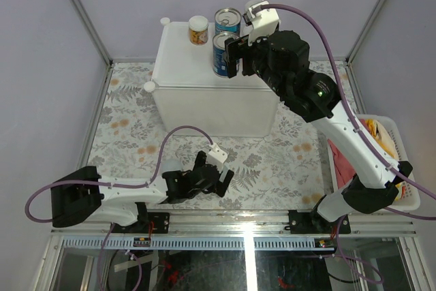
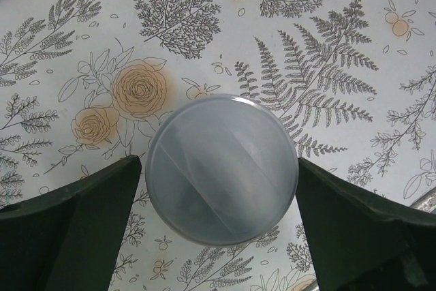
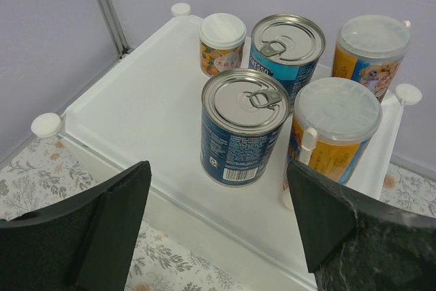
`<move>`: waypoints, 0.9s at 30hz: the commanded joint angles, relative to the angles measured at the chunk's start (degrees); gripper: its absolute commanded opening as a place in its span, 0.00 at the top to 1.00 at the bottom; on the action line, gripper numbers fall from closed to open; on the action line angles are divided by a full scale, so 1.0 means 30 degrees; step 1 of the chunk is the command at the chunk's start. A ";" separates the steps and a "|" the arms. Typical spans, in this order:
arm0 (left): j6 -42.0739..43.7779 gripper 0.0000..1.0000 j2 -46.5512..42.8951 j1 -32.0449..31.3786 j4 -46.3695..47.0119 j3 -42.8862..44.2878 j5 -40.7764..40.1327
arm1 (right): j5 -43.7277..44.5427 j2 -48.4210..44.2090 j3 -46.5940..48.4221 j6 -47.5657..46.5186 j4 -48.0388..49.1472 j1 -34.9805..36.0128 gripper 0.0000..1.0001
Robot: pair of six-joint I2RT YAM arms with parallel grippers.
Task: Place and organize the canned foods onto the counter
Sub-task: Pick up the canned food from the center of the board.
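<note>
The white counter (image 1: 184, 59) stands at the back of the table. On it in the right wrist view are a front blue tin (image 3: 244, 124), a back blue tin (image 3: 286, 46), a small orange jar (image 3: 223, 42) and two tall yellow jars (image 3: 337, 127) (image 3: 371, 46). My right gripper (image 3: 218, 168) is open and empty, just in front of the front blue tin (image 1: 225, 52); in the top view the right gripper (image 1: 234, 58) hides the yellow jars. My left gripper (image 2: 219, 189) is open, low over the table, its jaws close on either side of a pale-lidded can (image 2: 221, 168). In the top view the left gripper (image 1: 214, 172) hides that can.
A white slatted basket (image 1: 402, 134) with red and yellow cloth stands at the right edge, beside the right arm. Round knobs (image 1: 148, 87) stick up at the counter's corners. The floral table cover (image 1: 286, 155) lies in front of the counter. Metal frame posts stand at the back corners.
</note>
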 commanded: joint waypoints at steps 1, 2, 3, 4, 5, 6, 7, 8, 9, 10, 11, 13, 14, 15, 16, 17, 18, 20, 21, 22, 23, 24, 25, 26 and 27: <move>0.0414 0.11 0.0330 -0.0178 0.1898 0.0340 -0.1094 | 0.0035 -0.0099 0.0512 -0.0435 0.0511 0.0095 0.12; 0.0443 0.14 0.0410 -0.0184 0.1931 0.0372 -0.1134 | 0.0016 -0.0099 0.0475 -0.0430 0.0529 0.0115 0.12; 0.0429 0.16 0.0478 -0.0184 0.1979 0.0416 -0.1168 | 0.0009 -0.0106 0.0489 -0.0414 0.0538 0.0117 0.12; 0.0427 0.19 0.0542 -0.0151 0.2000 0.0451 -0.1157 | 0.0020 -0.0107 0.0476 -0.0412 0.0539 0.0117 0.12; 0.0434 0.22 0.0670 -0.0173 0.2010 0.0518 -0.1120 | 0.0036 -0.0107 0.0448 -0.0423 0.0539 0.0117 0.12; 0.0405 0.26 0.0745 -0.0176 0.1975 0.0548 -0.1074 | 0.0016 -0.0114 0.0456 -0.0417 0.0539 0.0117 0.12; 0.0351 0.30 0.0862 -0.0182 0.1939 0.0585 -0.1003 | 0.0028 -0.0123 0.0424 -0.0431 0.0558 0.0103 0.12; 0.0293 0.34 0.0872 -0.0206 0.1900 0.0611 -0.0979 | 0.0037 -0.0128 0.0435 -0.0417 0.0567 0.0116 0.12; 0.0208 0.38 0.0895 -0.0198 0.1844 0.0615 -0.0943 | 0.0023 -0.0168 0.0396 -0.0431 0.0583 0.0117 0.12; 0.0092 0.43 0.0817 -0.0208 0.1785 0.0630 -0.0924 | 0.0036 -0.0170 0.0405 -0.0433 0.0578 0.0117 0.12; 0.0018 0.48 0.0771 -0.0206 0.1694 0.0632 -0.0940 | 0.0030 -0.0181 0.0398 -0.0418 0.0569 0.0117 0.12; -0.0159 0.58 0.0602 -0.0235 0.1520 0.0587 -0.0895 | 0.0035 -0.0223 0.0346 -0.0394 0.0597 0.0117 0.12; -0.0240 0.64 0.0473 -0.0242 0.1397 0.0601 -0.0871 | 0.0030 -0.0217 0.0325 -0.0399 0.0618 0.0103 0.12; -0.0290 0.70 0.0340 -0.0239 0.1279 0.0624 -0.0813 | 0.0011 -0.0216 0.0312 -0.0388 0.0641 0.0101 0.12; -0.0352 0.75 0.0191 -0.0224 0.1114 0.0646 -0.0732 | 0.0005 -0.0216 0.0296 -0.0395 0.0655 0.0101 0.12; -0.0418 0.79 0.0026 -0.0233 0.0881 0.0721 -0.0707 | 0.0008 -0.0234 0.0298 -0.0388 0.0671 0.0108 0.12; -0.0488 0.82 -0.0163 -0.0249 0.0621 0.0808 -0.0704 | 0.0009 -0.0251 0.0287 -0.0394 0.0684 0.0109 0.12; -0.0566 0.86 -0.0684 -0.0317 -0.0008 0.1159 -0.0758 | -0.0009 -0.0276 0.0216 -0.0372 0.0743 0.0102 0.12; -0.0584 0.89 -0.0981 -0.0340 -0.0383 0.1346 -0.0799 | -0.0019 -0.0301 0.0207 -0.0385 0.0785 0.0116 0.12; -0.0612 0.95 -0.1333 -0.0354 -0.0796 0.1593 -0.0855 | -0.0035 -0.0318 0.0177 -0.0387 0.0815 0.0110 0.12; -0.0615 0.99 -0.1677 -0.0381 -0.1189 0.1825 -0.0943 | -0.0030 -0.0331 0.0155 -0.0387 0.0845 0.0109 0.12; -0.0634 1.00 -0.1969 -0.0403 -0.1673 0.2129 -0.1052 | -0.0055 -0.0362 0.0126 -0.0383 0.0885 0.0109 0.12; -0.0674 1.00 -0.2233 -0.0391 -0.2199 0.2441 -0.1209 | -0.0058 -0.0377 0.0075 -0.0372 0.0931 0.0116 0.12; -0.0706 1.00 -0.2408 -0.0401 -0.2748 0.2861 -0.1338 | -0.0080 -0.0405 0.0039 -0.0374 0.0987 0.0103 0.12; -0.0743 1.00 -0.2569 -0.0398 -0.3348 0.3247 -0.1409 | -0.0079 -0.0393 0.0009 -0.0374 0.1042 0.0105 0.12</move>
